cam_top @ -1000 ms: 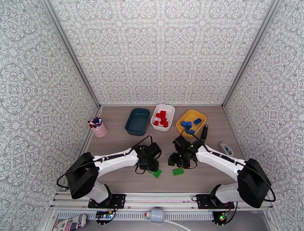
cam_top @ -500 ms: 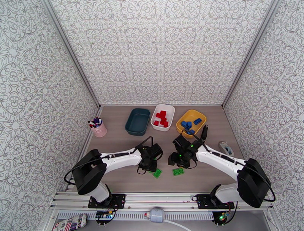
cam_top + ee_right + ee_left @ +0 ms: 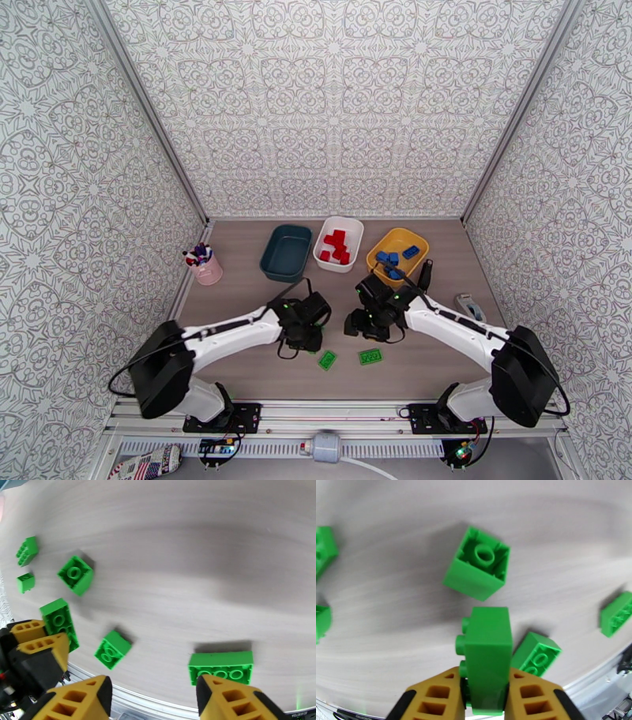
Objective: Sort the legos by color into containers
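My left gripper point(image 3: 486, 679) is shut on a long green lego point(image 3: 488, 657), held just above the table. Around it lie more green legos, one upturned square brick point(image 3: 478, 569) ahead and another point(image 3: 535, 653) to its right. My right gripper point(image 3: 154, 701) is open with nothing between its fingers, and a long green lego point(image 3: 221, 667) lies just ahead of the right finger. From above, the left gripper point(image 3: 306, 335) and right gripper point(image 3: 365, 325) hover mid-table, with two green legos point(image 3: 327, 360) point(image 3: 370, 356) in front of them. At the back stand the teal tray point(image 3: 286, 253), the white tray point(image 3: 351, 229) with red legos, and the yellow tray point(image 3: 399, 237) with blue legos.
A pink cup of pens point(image 3: 207, 268) stands at the left edge of the table. A small grey device point(image 3: 470, 306) lies at the right edge. Patterned walls close in the table on three sides, and a metal rail runs along the near edge.
The left gripper has shut on a green lego. The right gripper has shifted slightly towards the trays.
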`<state>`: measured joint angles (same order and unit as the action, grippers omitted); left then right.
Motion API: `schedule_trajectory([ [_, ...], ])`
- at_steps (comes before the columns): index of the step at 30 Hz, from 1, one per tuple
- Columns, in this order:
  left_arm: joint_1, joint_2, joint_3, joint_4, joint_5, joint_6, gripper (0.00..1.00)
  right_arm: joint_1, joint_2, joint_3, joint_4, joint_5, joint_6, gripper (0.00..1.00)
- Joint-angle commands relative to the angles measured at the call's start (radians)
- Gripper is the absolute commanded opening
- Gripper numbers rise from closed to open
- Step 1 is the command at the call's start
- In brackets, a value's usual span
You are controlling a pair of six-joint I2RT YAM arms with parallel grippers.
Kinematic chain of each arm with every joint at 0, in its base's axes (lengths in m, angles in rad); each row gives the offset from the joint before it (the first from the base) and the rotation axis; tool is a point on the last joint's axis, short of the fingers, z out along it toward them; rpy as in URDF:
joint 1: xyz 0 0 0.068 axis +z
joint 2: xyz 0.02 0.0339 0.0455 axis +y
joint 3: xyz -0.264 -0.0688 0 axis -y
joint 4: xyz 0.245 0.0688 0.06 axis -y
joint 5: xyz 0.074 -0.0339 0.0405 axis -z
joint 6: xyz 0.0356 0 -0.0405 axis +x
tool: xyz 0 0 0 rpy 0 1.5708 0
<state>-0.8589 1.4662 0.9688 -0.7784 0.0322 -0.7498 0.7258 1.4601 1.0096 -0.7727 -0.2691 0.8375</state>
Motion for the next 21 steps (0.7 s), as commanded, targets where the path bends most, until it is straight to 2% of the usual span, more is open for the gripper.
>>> schedule_trajectory([
  [1, 0.088, -0.047, 0.045, -0.013, 0.044, 0.043, 0.23, 0.005, 0.045, 0.080, 0.072, -0.057, -0.022, 0.62],
  [8, 0.324, -0.060, 0.109, 0.063, 0.176, 0.070, 0.23, -0.011, 0.181, 0.270, 0.133, -0.177, -0.035, 0.67],
  [11, 0.441, -0.036, 0.129, 0.129, 0.266, 0.057, 0.23, -0.029, 0.242, 0.368, 0.143, -0.217, -0.034, 0.71],
  [14, 0.539, 0.017, 0.174, 0.175, 0.310, 0.046, 0.23, -0.059, 0.299, 0.472, 0.144, -0.258, -0.026, 0.75],
  [15, 0.564, 0.044, 0.198, 0.181, 0.316, 0.045, 0.23, -0.068, 0.318, 0.504, 0.145, -0.264, -0.021, 0.78],
  [16, 0.588, 0.071, 0.226, 0.184, 0.322, 0.045, 0.23, -0.081, 0.333, 0.532, 0.144, -0.270, -0.014, 0.93],
  [17, 0.604, 0.096, 0.252, 0.185, 0.324, 0.047, 0.23, -0.091, 0.345, 0.556, 0.145, -0.277, -0.007, 0.99],
  [21, 0.652, 0.218, 0.394, 0.164, 0.325, 0.065, 0.23, -0.138, 0.390, 0.634, 0.148, -0.313, 0.021, 0.99],
])
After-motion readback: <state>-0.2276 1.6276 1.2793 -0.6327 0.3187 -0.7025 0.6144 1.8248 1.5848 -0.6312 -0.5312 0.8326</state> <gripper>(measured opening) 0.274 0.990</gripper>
